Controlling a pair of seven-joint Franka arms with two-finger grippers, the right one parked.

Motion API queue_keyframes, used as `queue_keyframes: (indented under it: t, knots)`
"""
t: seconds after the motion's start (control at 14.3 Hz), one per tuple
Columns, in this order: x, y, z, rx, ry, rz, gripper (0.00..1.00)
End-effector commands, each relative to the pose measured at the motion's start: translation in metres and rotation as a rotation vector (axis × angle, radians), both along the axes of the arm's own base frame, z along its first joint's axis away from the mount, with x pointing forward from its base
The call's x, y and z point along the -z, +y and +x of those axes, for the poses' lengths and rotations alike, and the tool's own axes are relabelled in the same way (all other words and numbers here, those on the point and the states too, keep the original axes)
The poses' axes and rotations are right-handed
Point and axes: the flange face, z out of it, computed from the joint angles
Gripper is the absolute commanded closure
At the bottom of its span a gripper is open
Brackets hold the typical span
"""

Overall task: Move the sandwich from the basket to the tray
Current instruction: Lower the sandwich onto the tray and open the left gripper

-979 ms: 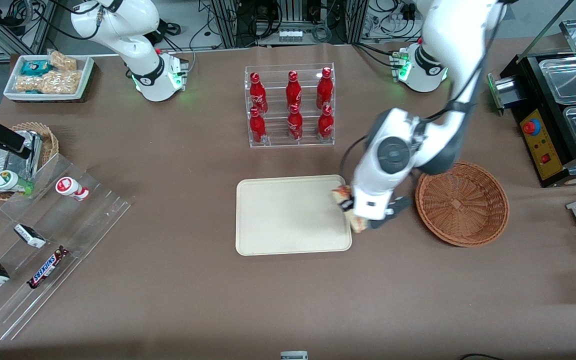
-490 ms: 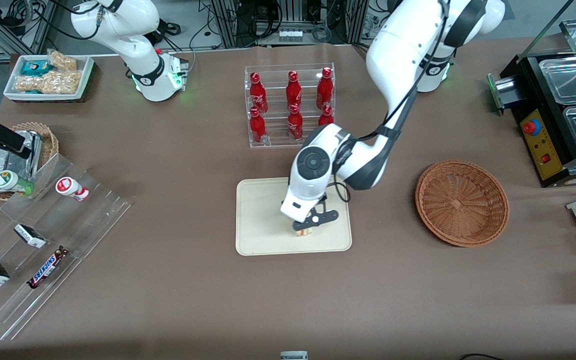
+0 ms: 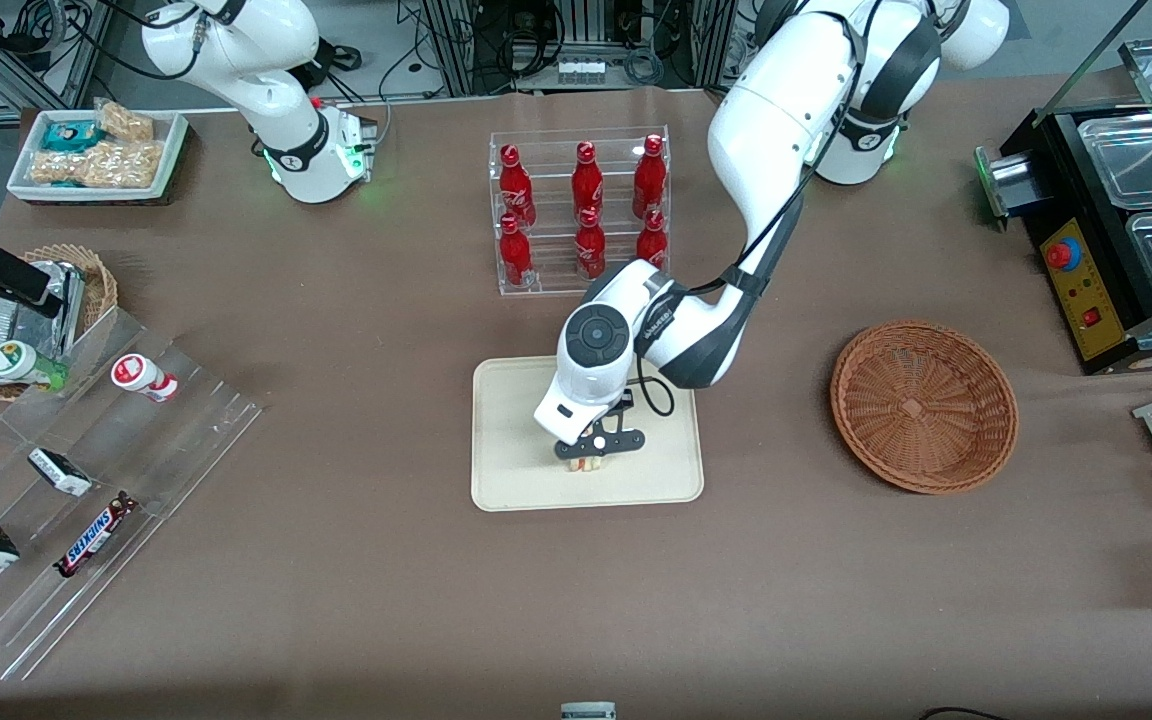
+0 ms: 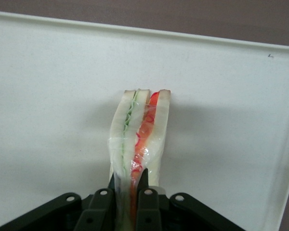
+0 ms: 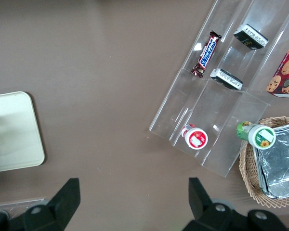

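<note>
One sandwich is pinched on edge between the fingers of the gripper, low over the middle of the tray; whether its bottom edge touches the tray surface cannot be told. To do this step well, the gripper should probably go down until the wedge rests on the tray, then part its fingers slowly so the wedge does not tip or stick; the sandwich shows pale bread slices with a green and a red layer under clear wrap. Its basket lies empty toward the working arm's end of the table, well apart from the tray.
</note>
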Motion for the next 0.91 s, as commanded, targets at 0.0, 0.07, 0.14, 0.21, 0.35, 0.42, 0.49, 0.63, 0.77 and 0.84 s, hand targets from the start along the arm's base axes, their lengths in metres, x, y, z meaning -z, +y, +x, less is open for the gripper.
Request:
queue_keyframes:
  t: [0.0,0.07,0.14,0.21,0.35,0.42,0.49,0.63,0.77,0.84]
  knots:
    - [-0.003,-0.009,0.001,-0.033,-0.016,-0.004,0.49]
    - [-0.006,-0.009,0.001,-0.052,-0.016,-0.003,0.09]
    - [-0.011,-0.008,0.001,-0.057,-0.017,-0.004,0.00]
    - [-0.025,-0.007,0.003,-0.059,-0.022,-0.010,0.00]
    - [-0.067,-0.004,0.004,-0.059,-0.040,-0.022,0.00]
    - [-0.091,-0.002,0.004,-0.060,-0.047,-0.029,0.00]
    - [-0.119,0.003,0.004,-0.064,-0.060,-0.044,0.00]
    - [-0.157,0.024,0.002,-0.057,-0.034,0.004,0.00]
    - [-0.188,0.054,0.003,-0.089,-0.003,0.031,0.00]
    - [-0.194,0.079,0.004,-0.109,0.016,0.049,0.00]
